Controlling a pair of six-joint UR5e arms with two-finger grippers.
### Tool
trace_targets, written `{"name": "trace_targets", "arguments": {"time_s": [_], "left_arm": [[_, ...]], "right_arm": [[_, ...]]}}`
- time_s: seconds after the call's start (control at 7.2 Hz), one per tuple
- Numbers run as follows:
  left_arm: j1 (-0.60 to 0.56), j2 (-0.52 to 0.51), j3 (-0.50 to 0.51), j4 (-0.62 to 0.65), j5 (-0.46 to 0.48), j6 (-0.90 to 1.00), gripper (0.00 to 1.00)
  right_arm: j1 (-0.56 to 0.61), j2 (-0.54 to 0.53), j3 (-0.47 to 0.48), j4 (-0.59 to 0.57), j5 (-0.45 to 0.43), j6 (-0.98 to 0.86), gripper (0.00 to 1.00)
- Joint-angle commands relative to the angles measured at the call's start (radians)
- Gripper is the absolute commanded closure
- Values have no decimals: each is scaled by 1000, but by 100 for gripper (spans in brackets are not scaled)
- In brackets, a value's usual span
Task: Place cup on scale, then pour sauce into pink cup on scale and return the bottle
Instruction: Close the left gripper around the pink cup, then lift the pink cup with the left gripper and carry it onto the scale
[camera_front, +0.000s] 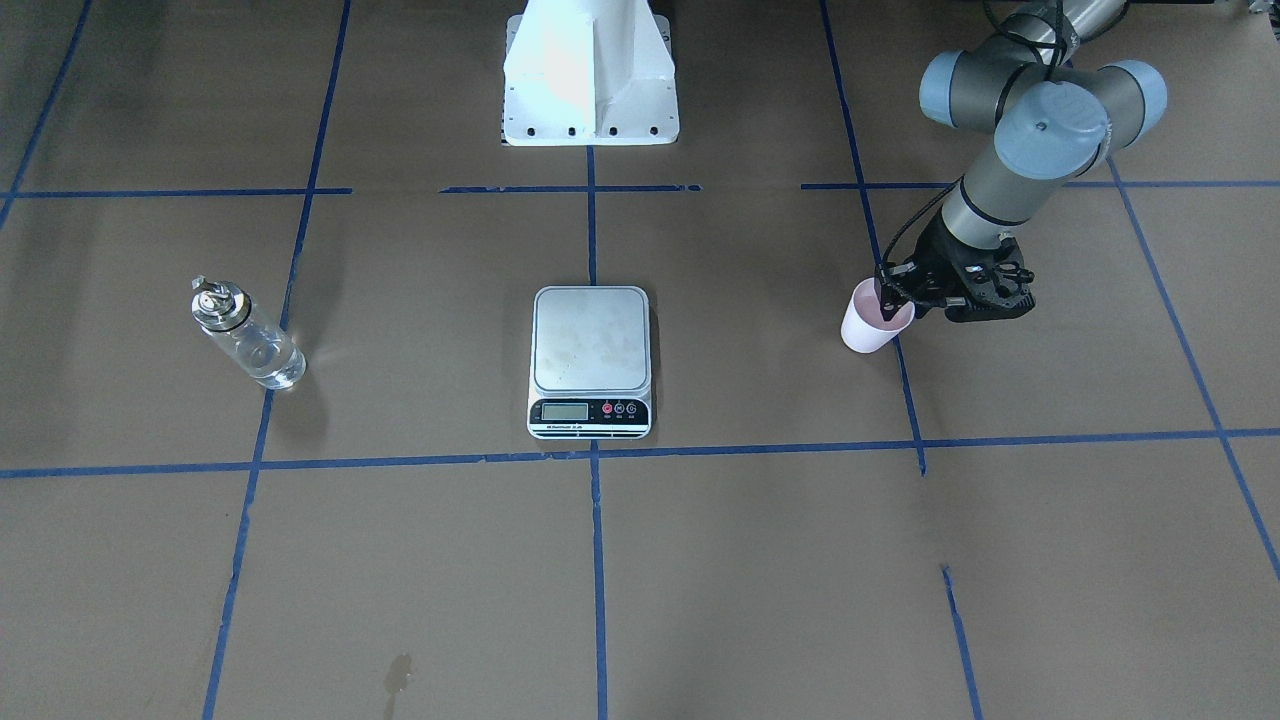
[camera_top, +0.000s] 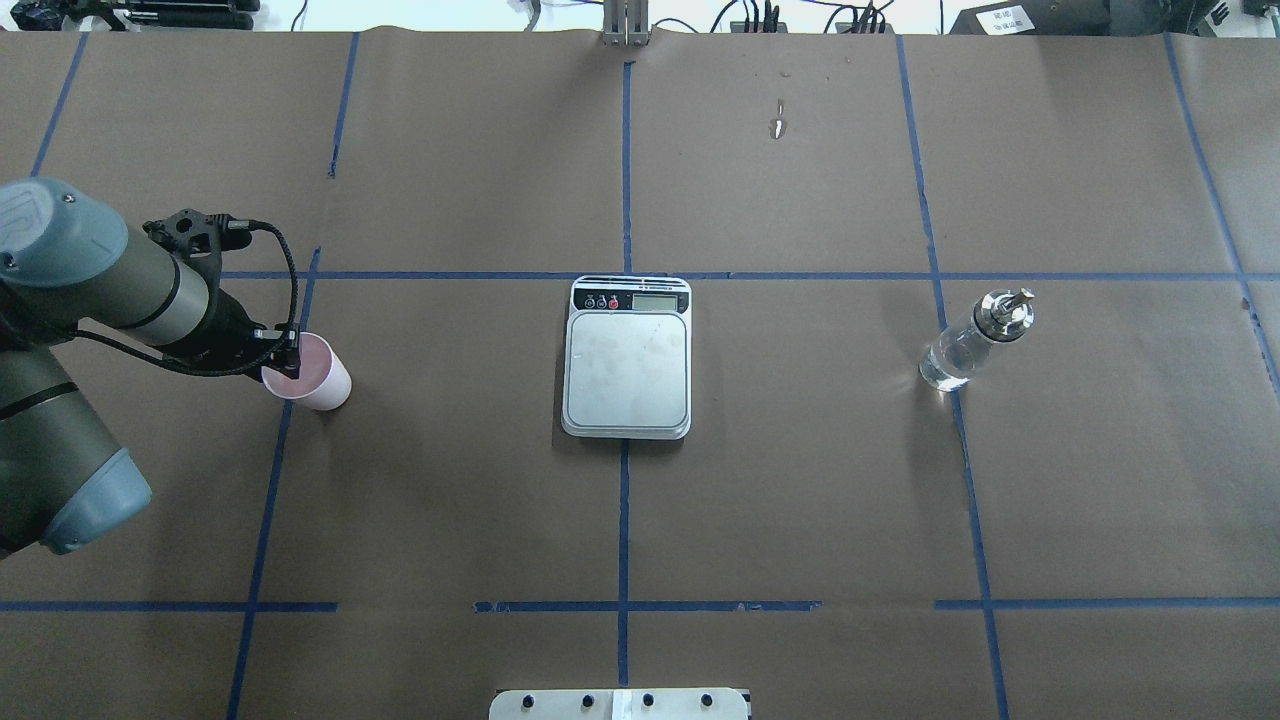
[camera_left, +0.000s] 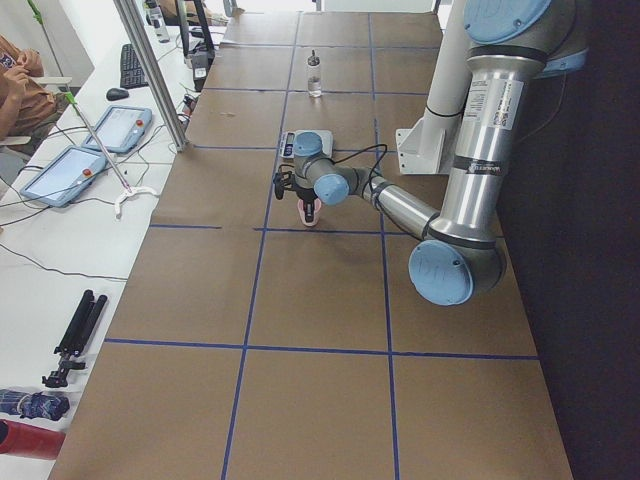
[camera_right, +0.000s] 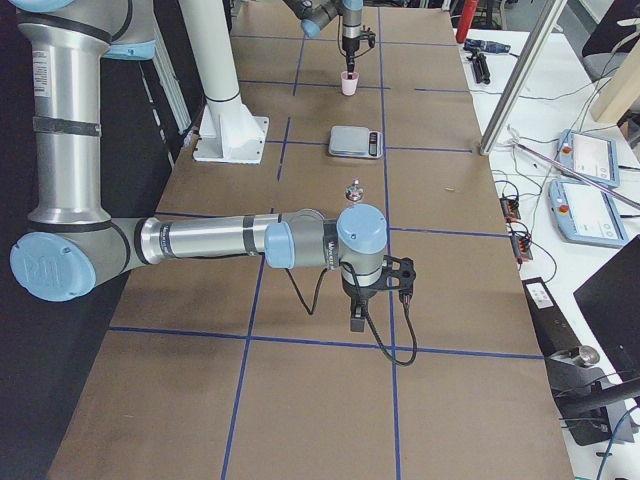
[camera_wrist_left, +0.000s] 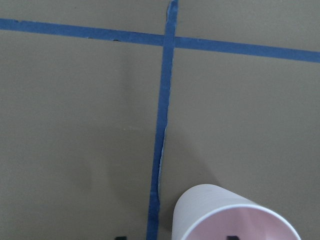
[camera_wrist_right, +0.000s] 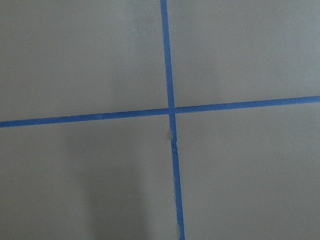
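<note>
The pale pink cup (camera_front: 868, 332) stands upright on the table, well to the scale's side; it also shows in the overhead view (camera_top: 318, 378). My left gripper (camera_front: 887, 300) is at the cup's rim. In the left wrist view its dark fingertips (camera_wrist_left: 119, 237) stand partly apart, one outside the cup (camera_wrist_left: 225, 215) and one inside it, and it is closing on the rim. The scale (camera_front: 590, 345) lies in the middle with a bare platform. The glass bottle (camera_front: 250, 340) of clear liquid stands on the far side. My right gripper (camera_right: 356, 322) hovers over bare table beyond the bottle; I cannot tell its state.
The white robot base (camera_front: 590, 70) is behind the scale. Blue tape lines (camera_front: 595, 455) grid the brown table. A small stain (camera_front: 398, 675) marks the paper near the operators' edge. Tablets (camera_left: 110, 130) and cables lie on the side bench.
</note>
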Motion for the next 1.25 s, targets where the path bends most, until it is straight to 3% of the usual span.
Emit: {"name": "trace_targets", "arguments": {"time_s": [0.0,0.28,0.56,0.83,1.11], "left_arm": [[-3,6,-14,2,3,3,100],[-12,18,-78,20,-6,1,100],[-28,-26,-216,266,-5,3,100],[-34,-239,-234,504,-8,-12,100],[-26,-371,-203,550,-28,-151,100]], "right_arm": [[0,0,3,0,1,0,0],[0,0,8,0,2,0,0],[2,-1,8,0,4,0,0],[0,0,12,3,2,0,0],[-2,0,31,3,2,-3,0]]}}
